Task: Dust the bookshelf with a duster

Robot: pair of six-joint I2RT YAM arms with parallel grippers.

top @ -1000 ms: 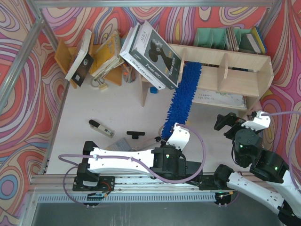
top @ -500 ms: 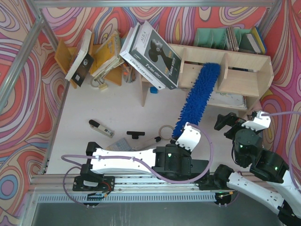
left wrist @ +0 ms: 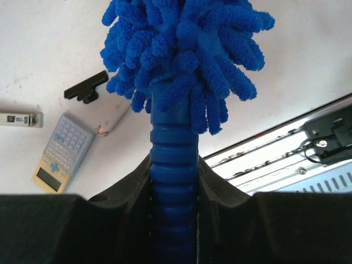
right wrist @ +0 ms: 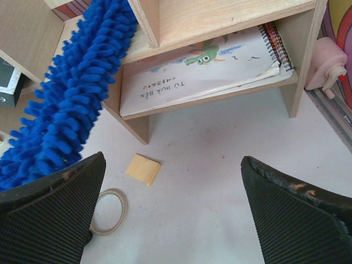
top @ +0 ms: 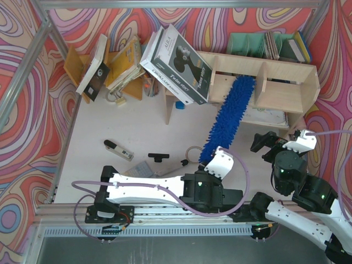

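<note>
The blue fluffy duster point(top: 228, 118) slants up and right from the table onto the pale plywood bookshelf point(top: 308, 82). Its tip lies on the middle board, just left of an upright divider point(top: 264, 77). My left gripper point(top: 210, 159) is shut on the duster's ribbed blue handle point(left wrist: 173, 148), and the shaggy head point(left wrist: 181, 49) fills the top of the left wrist view. My right gripper point(top: 268, 146) hovers open in front of the shelf's right end, with nothing between its jaws point(right wrist: 173, 165). In the right wrist view the duster point(right wrist: 71, 104) crosses the front edge of the shelf point(right wrist: 220, 16).
A spiral notebook point(right wrist: 203, 69) lies on the lower shelf. A tape ring point(right wrist: 110, 212) and a yellow sticky pad point(right wrist: 143, 169) lie before it. A calculator point(left wrist: 58, 151), a black clip point(left wrist: 85, 88) and a marker point(top: 118, 149) lie at the left. A large box point(top: 176, 60) and books lean at the back.
The left gripper has carried the duster to the right. Its head swept along the shelf board from the left end toward the divider. The right arm has stayed still.
</note>
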